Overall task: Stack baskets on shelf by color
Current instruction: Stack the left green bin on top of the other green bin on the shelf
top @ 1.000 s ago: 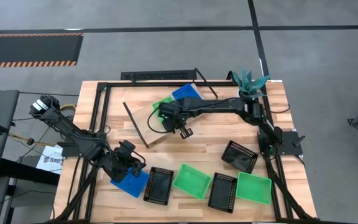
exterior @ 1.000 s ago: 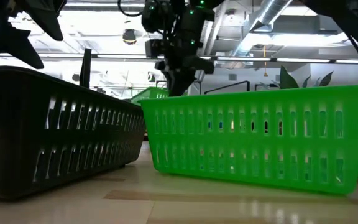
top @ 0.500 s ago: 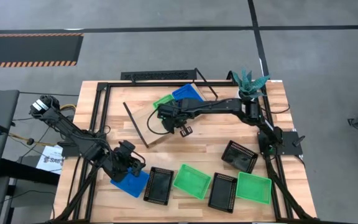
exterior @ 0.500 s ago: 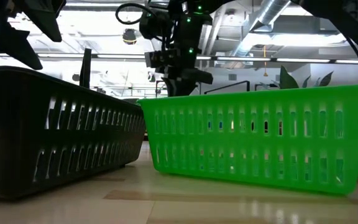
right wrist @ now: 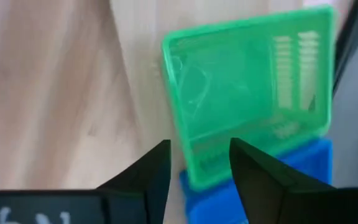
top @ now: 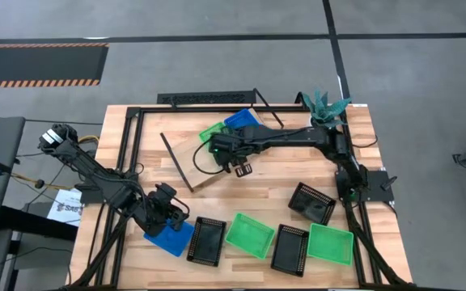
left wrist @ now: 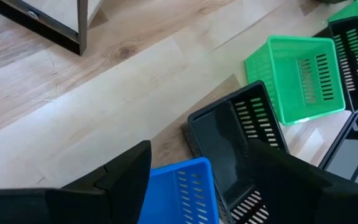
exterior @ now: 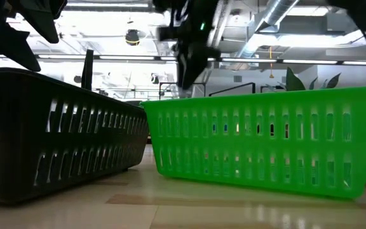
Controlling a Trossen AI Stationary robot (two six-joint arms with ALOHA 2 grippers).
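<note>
Your right gripper, fingers parted and empty, hangs over the shelf at upper centre beside a green basket and a blue basket. Left gripper straddles a blue basket at lower left (grip unclear). Next, move the right arm back to the front baskets; remaining baskets litter the wooden surface; grey floor beyond

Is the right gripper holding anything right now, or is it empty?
Empty. The right gripper has its fingers apart with nothing between them, above the green basket on the shelf.

Right end effector open mid-table; left end effector open.
</note>
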